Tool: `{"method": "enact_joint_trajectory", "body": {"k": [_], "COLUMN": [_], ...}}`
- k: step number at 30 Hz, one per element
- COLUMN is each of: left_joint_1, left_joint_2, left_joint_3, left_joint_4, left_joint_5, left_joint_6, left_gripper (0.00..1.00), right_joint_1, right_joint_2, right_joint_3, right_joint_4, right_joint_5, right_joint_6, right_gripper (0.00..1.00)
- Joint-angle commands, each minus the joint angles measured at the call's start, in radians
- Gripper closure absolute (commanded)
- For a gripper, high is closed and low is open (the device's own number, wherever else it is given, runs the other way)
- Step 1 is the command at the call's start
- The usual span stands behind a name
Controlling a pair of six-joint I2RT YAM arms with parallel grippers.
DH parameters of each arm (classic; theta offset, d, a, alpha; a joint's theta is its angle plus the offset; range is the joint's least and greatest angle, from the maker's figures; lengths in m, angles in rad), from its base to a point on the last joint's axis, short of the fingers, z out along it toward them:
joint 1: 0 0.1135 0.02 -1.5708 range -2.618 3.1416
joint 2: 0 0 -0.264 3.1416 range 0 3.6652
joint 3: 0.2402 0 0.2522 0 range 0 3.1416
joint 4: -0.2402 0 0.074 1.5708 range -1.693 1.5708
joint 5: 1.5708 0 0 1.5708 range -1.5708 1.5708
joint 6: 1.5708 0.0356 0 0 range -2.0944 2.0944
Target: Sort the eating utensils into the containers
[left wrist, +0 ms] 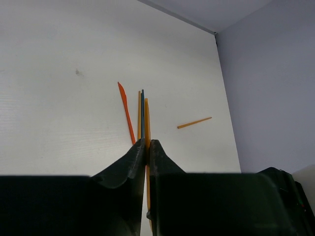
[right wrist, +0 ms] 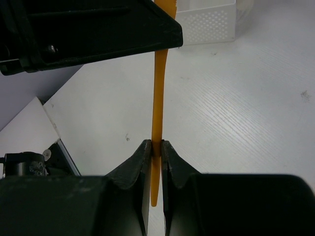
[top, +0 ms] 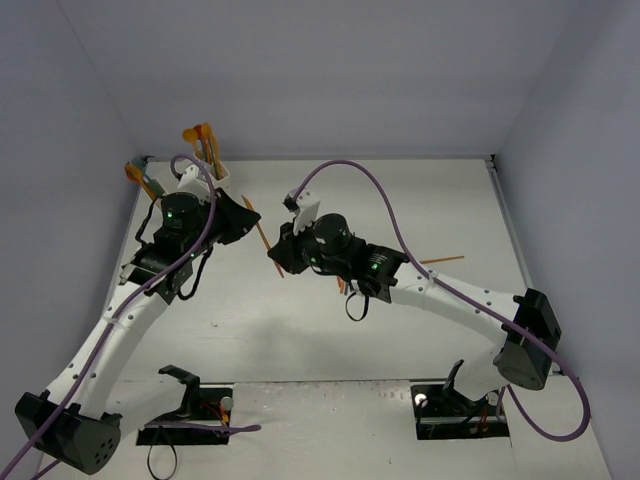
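An orange utensil [top: 262, 237] hangs above the table between both arms. My left gripper [top: 248, 212] is shut on its far end, and my right gripper [top: 276, 258] is shut on its near end. In the right wrist view the orange utensil [right wrist: 157, 98] runs straight up from my right gripper [right wrist: 156, 143] to the left gripper's black body [right wrist: 98, 29]. In the left wrist view my left gripper [left wrist: 146, 141] pinches the orange strip edge-on. The white containers [top: 205, 178] stand at the back left with orange utensils [top: 200, 135] upright in them.
Loose utensils lie on the table: a red knife [left wrist: 126, 114], a blue one [left wrist: 142, 110] beside orange ones, and a lone orange stick [left wrist: 194, 122], also at the right in the top view [top: 441, 261]. A perforated white bin [right wrist: 206, 22] stands beyond the left gripper.
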State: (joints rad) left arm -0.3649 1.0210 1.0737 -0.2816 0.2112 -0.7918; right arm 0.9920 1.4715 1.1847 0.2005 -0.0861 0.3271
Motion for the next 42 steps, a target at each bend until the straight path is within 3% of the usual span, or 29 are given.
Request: {"method": "enact_joint_trajectory", "body": {"k": [1,4,9,12,17,25,35,42], "left_joint_1": [-0.006,-0.006,-0.004,0.009,0.094,0.228,0.275,0.295], "left_joint_2": [-0.002,-0.002,0.018,0.057,0.175,0.457,0.783,0.878], "left_joint_3": [0.053,0.046,0.066,0.119,0.239,0.457,0.732,0.757], "left_joint_4": [0.110,0.131,0.139,0.127,0.150,0.350,0.460,0.512], "left_joint_5": [-0.027,-0.040,-0.084,-0.121,-0.154,-0.202,-0.231,-0.252], "left_joint_6": [0.009,0.020,0.083,0.184,0.356,0.597,0.705,0.749], "left_gripper": [1.00,1.00,1.00,1.00,1.00,1.00,1.00,1.00], "right_joint_1": [0.005,0.005,0.001,-0.013,-0.070,-0.200,-0.255,-0.302], "right_joint_2": [-0.037,-0.036,-0.047,-0.070,-0.128,-0.211,-0.229,-0.221], "right_joint_3": [0.014,0.016,0.009,-0.010,-0.059,-0.151,-0.165,-0.171], "right_joint_4": [0.087,0.086,0.086,0.079,0.056,-0.018,-0.073,-0.089], "right_joint_5": [-0.011,0.000,0.026,0.047,0.062,0.026,0.061,0.042], "right_joint_6": [-0.016,-0.020,-0.025,-0.023,-0.023,-0.039,-0.083,-0.092], "right_gripper": [1.00,0.89,0.52,0.43,0.41,0.41,0.40,0.40]}}
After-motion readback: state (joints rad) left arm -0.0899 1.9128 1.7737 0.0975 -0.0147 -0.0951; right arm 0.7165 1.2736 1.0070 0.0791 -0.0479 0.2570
